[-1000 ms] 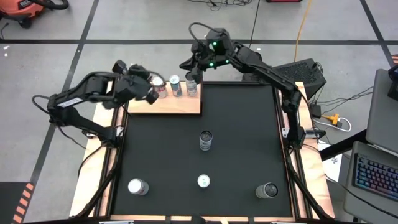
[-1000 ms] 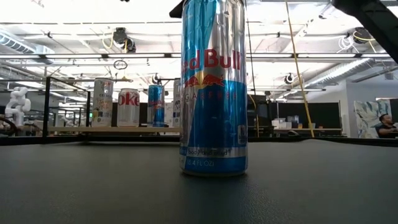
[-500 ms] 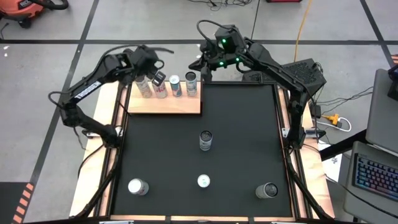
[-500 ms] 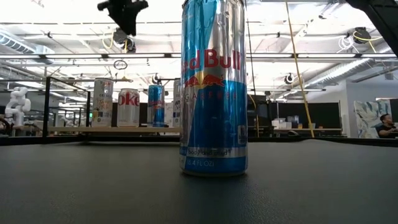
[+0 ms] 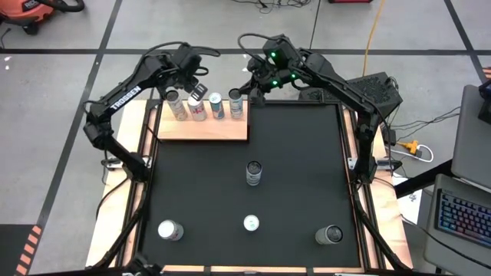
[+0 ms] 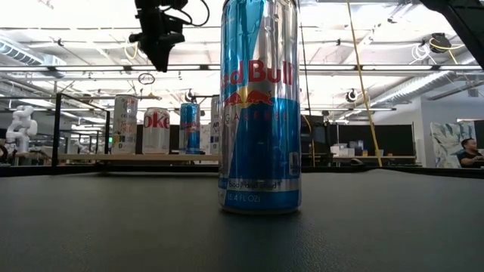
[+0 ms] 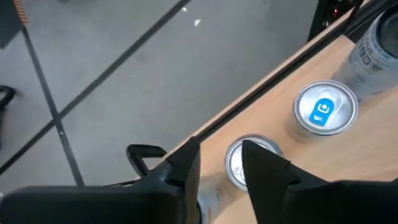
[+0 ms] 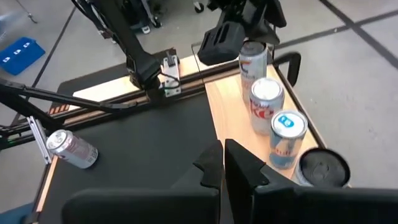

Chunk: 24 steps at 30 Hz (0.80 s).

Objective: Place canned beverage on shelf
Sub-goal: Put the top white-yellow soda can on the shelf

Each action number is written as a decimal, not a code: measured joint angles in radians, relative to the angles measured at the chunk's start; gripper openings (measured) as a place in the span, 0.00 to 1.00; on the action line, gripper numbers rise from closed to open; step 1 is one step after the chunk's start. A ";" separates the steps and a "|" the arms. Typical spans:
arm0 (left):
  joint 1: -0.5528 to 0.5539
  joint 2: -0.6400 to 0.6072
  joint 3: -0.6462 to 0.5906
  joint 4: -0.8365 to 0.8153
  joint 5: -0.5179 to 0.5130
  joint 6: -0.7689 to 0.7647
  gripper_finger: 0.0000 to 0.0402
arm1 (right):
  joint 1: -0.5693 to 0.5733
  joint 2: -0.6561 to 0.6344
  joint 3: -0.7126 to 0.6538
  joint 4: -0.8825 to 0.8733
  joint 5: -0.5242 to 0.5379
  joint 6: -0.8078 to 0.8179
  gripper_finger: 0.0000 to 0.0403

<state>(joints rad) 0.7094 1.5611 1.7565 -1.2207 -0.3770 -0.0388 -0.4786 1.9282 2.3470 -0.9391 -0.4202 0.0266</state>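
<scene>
Your left gripper (image 5: 193,80) hangs above the far-left end of the shelf (image 5: 222,130), over the row of four cans (image 5: 207,107) there. Its jaws stand narrow and grip nothing, closing as they come down toward the cans. Your right gripper (image 5: 247,86) waits fully closed and empty off the shelf's far-right corner, clear of the row. The Red Bull can (image 6: 259,106) stands upright on the black mat (image 5: 307,176), well away from the shelf, a likely next pick.
</scene>
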 joint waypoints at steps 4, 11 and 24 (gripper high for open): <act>0.022 0.015 0.000 0.000 0.041 0.002 0.16 | 0.000 0.000 0.000 -0.044 0.000 0.017 0.00; 0.067 0.020 0.000 -0.093 0.085 -0.006 0.01 | 0.000 -0.004 0.000 -0.138 0.000 0.040 0.00; 0.124 0.039 0.000 -0.129 0.118 -0.034 0.02 | 0.000 -0.046 0.000 -0.170 0.000 0.037 0.00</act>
<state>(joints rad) 0.8336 1.6000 1.7565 -1.3498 -0.2592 -0.0727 -0.4782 1.8820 2.3470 -1.1091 -0.4198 0.0639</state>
